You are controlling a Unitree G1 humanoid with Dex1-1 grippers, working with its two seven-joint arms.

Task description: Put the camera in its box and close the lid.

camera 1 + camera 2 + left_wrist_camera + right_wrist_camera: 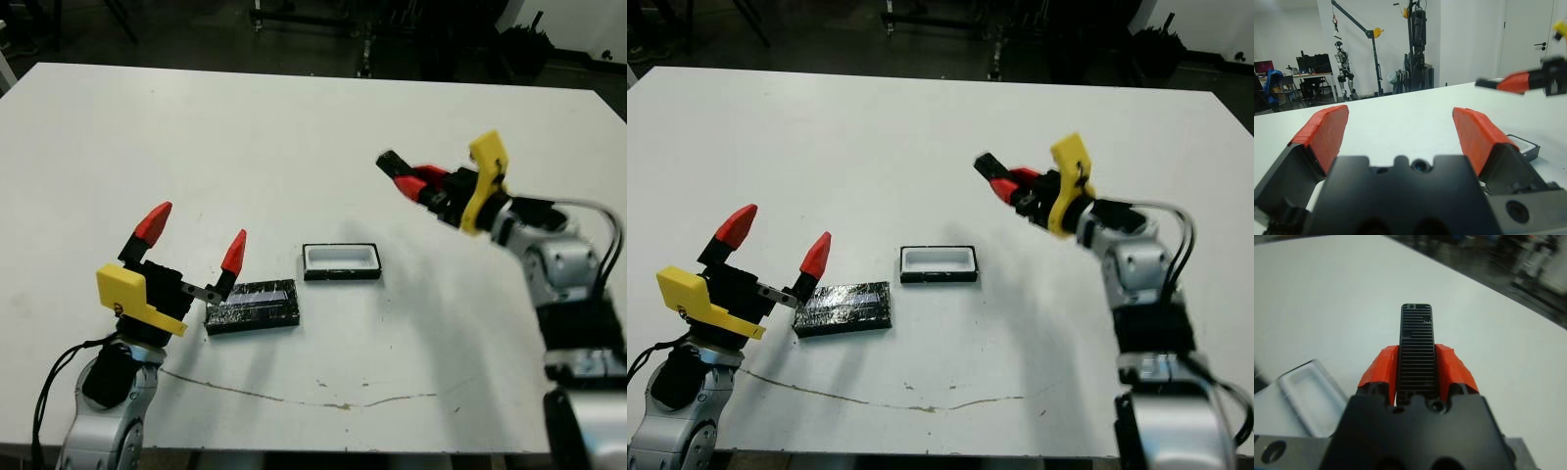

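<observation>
My right gripper [400, 172] is shut on the camera [1418, 350], a thin black ribbed slab that sticks out past its red fingers [1382, 367]. It hovers above the table, up and to the right of the box [341, 261], a small black tray with a white hollow, also seen in the right wrist view as the box [1309, 396]. The lid [253, 305], glossy black with a pale stripe, lies just left of the box. My left gripper [194, 238] stands open at the lid's left end, holding nothing.
A thin brown crack or line [294, 397] runs across the white table near its front edge. Beyond the far edge stand dark frames and equipment [392, 29]. The left wrist view shows a room with desks and a stand [1374, 54].
</observation>
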